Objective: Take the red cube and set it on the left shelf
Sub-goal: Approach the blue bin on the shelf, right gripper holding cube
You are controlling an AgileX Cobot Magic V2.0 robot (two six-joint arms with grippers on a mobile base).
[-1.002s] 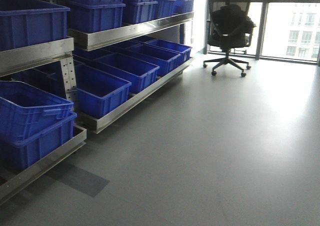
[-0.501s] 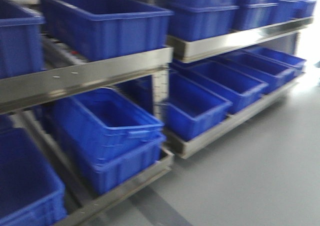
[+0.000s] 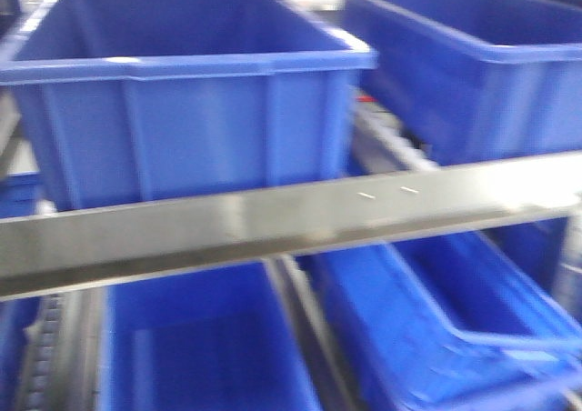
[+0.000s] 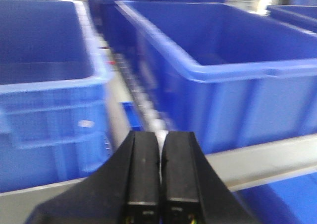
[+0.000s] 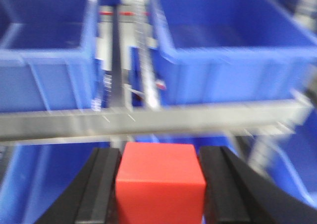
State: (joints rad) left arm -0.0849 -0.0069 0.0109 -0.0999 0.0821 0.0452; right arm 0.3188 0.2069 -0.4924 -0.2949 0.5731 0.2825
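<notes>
The red cube (image 5: 161,182) fills the bottom middle of the right wrist view, held between the two black fingers of my right gripper (image 5: 161,157), which is shut on it. It hangs in front of the shelf's steel rail (image 5: 148,121). My left gripper (image 4: 161,140) is shut with nothing between its black fingers, and points at the gap between two blue bins on the shelf rail (image 4: 277,154). In the front view neither gripper nor the cube shows; the shelf rail (image 3: 273,225) crosses the middle of the picture.
Large blue plastic bins stand on the upper shelf level (image 3: 182,93) (image 3: 473,56) and more lie on the level below (image 3: 200,347) (image 3: 455,320). A roller track (image 5: 143,60) runs between the bins. All views are motion-blurred.
The front view has swung left and come much closer to the shelf: from open floor and a chair, to the rack, to the upper bins and rail filling the picture.
</notes>
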